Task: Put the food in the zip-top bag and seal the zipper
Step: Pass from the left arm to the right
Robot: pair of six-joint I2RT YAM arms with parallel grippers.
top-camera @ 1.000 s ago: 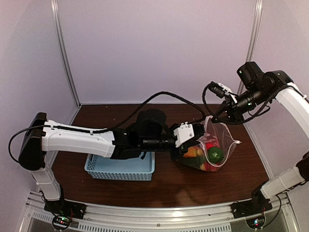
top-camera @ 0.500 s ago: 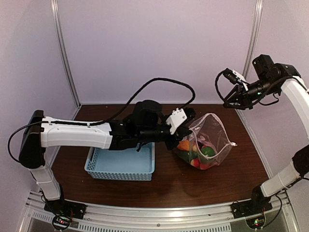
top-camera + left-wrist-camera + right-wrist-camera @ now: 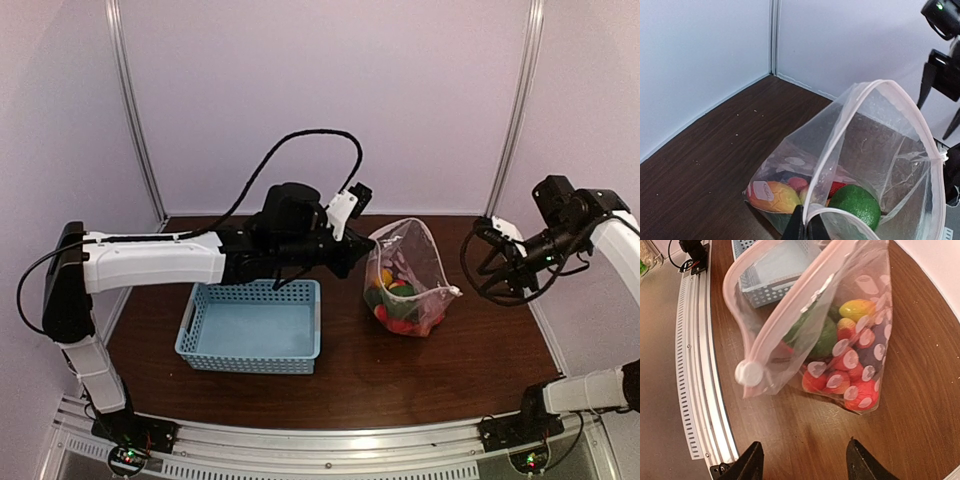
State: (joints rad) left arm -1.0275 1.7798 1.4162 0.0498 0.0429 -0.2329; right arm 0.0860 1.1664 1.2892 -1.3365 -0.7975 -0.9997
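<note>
A dotted clear bag (image 3: 405, 270) stands on the dark worktop (image 3: 440, 370), at three o'clock from a blue basket (image 3: 255, 325), with the food (image 3: 840, 380) inside. The left claw (image 3: 805, 227) is clenched on the zipper (image 3: 790, 310) at the bag's nine o'clock rim. The right claw (image 3: 807, 465) gapes empty, apart at three o'clock. Filling looks done; sealing likely needs it to pinch the white slider (image 3: 750, 374). Open worktop lies at six o'clock; walls (image 3: 330, 100) stand close at twelve and three.

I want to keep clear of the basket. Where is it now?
In the top view the blue basket sits left of centre on the table, with the bag apart to its right.
</note>
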